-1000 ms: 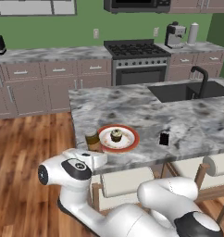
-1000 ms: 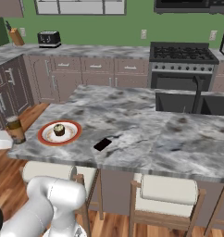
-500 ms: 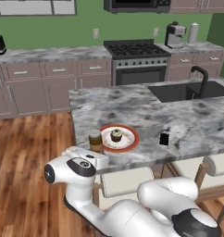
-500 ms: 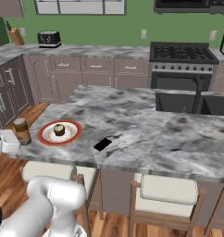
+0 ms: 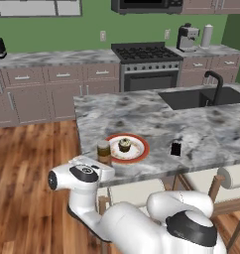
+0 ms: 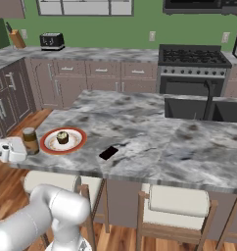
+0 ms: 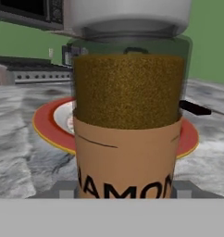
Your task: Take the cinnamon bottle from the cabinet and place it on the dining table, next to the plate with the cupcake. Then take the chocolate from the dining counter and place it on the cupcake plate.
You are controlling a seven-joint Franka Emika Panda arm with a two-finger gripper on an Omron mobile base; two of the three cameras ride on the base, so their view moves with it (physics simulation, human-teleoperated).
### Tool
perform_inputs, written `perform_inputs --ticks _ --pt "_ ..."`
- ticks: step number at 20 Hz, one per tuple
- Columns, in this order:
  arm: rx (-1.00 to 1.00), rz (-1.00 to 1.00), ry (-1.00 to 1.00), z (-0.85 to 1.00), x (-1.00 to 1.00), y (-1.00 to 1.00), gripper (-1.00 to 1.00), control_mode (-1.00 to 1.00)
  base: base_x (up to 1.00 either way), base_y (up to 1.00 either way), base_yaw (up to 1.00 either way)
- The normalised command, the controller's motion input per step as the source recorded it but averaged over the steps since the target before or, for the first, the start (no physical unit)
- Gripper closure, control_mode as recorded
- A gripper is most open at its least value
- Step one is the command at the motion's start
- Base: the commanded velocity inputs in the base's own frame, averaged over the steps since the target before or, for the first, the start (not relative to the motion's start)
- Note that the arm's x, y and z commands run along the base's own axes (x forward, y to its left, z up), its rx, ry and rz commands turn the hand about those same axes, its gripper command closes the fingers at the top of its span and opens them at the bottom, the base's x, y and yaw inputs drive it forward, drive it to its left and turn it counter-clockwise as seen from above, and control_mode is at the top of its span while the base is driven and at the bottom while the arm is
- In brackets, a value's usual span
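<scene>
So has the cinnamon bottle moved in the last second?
Yes. The cinnamon bottle has shifted toward the plate, now standing just beside its rim near the table's edge.

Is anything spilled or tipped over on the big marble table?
Nothing stands out. The cinnamon bottle stands upright beside the plate, the cupcake sits upright on it, and the chocolate lies apart on the dining table. No spills show.

Toaster near knife block (back counter).
</scene>
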Motion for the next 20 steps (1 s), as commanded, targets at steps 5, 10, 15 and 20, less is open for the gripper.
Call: perform_inputs --ticks 5,10,15,20 --pt "0.00 -0.11 0.00 -0.29 0.24 0.11 1.00 -1.00 0.00 0.00 0.00" --pt "0.00 -0.07 0.00 -0.18 0.12 0.15 1.00 -1.00 0.00 0.00 0.00" --pt "0.00 -0.02 0.00 -0.27 0.02 0.02 1.00 -1.00 0.00 0.00 0.00" --pt "0.00 -0.01 0.00 -0.33 0.00 0.00 1.00 -1.00 0.00 0.00 0.00"
